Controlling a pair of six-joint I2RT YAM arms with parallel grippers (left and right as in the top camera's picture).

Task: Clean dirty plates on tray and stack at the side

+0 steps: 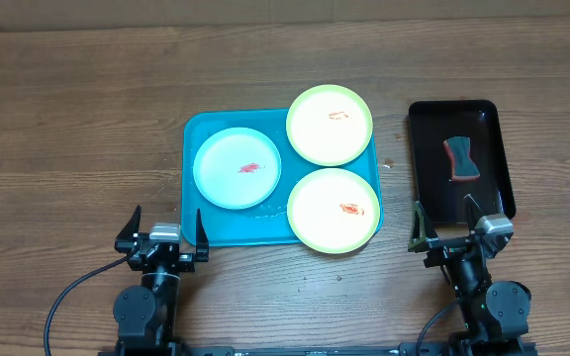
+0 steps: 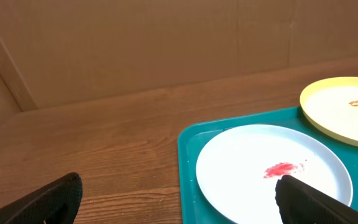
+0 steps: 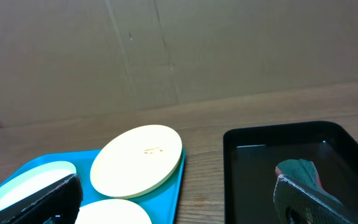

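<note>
Three plates lie flat on the turquoise tray (image 1: pixel 206 229), which sits mid-table with its long axis running left to right. The pale blue plate (image 1: pixel 237 169) fills the tray's left part. It is just beyond the left gripper (image 1: pixel 166 225) and slightly to its right. The far yellow-green plate (image 1: pixel 330 124) sits at the tray's far right corner and overhangs the far rim. The near yellow-green plate (image 1: pixel 333 210) sits at the near right corner, its edge reaching past the near rim. The two yellow-green plates almost touch each other, and both lie close to the blue one. Each plate carries a small red smear (image 1: pixel 250 167) near its middle.

The left gripper hovers well above the table at the tray's near left corner with its fingers spread wide and nothing between them. In the left wrist view its right finger (image 2: pixel 316 199) overlaps the blue plate's near edge. The right gripper (image 1: pixel 445 220) is likewise spread wide and empty. It stands to the right of the near yellow-green plate, at the near end of a narrow black tray (image 1: pixel 433 203).

The black tray lies just right of the turquoise one, apart from it, with its long axis running away from the robot. A red and dark green sponge (image 1: pixel 459 159) rests in it, lengthwise along the tray. Everything stands on a wooden table (image 1: pixel 87 119). Nothing lies between either gripper and the plates.
</note>
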